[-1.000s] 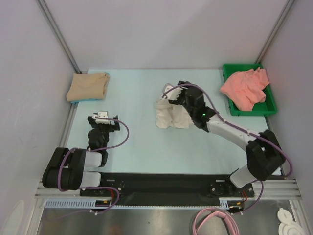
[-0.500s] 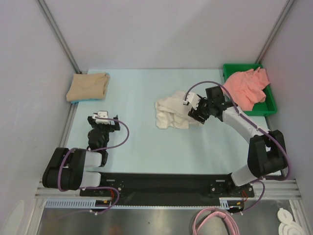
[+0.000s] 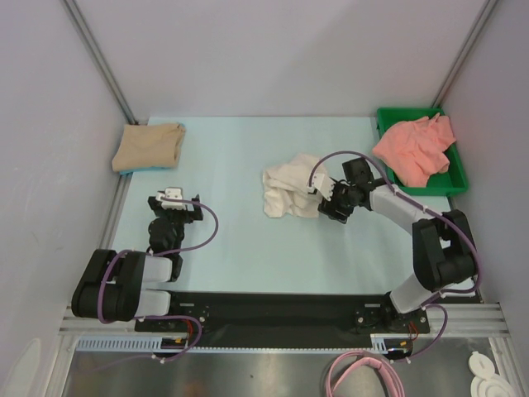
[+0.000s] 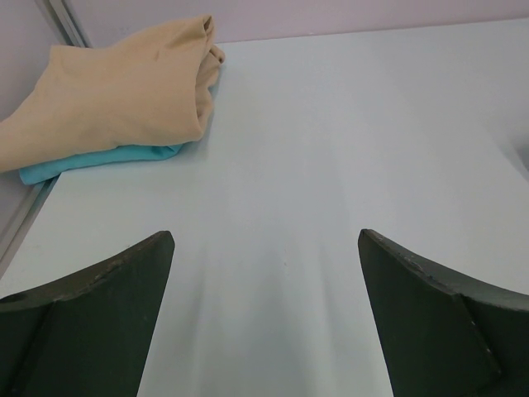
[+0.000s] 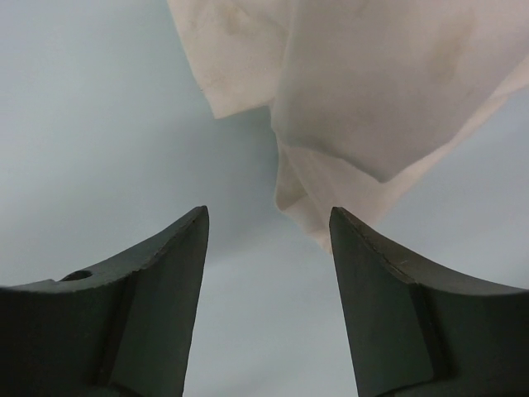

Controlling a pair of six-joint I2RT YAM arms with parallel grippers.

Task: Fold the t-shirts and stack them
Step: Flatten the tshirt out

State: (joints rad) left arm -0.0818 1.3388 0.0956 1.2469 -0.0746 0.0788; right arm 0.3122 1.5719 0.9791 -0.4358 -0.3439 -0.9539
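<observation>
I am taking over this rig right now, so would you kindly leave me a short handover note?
Left gripper: open, empty, over bare table near its base.
Right gripper: open, empty, just short of the cream-white shirt.
Things: cream-white shirt crumpled mid-table; tan shirt folded far left on a blue cloth; salmon-pink shirt bunched in the green tray.
Done: tan shirt folded.
Left: fold cream-white and salmon-pink, stack all.
</observation>
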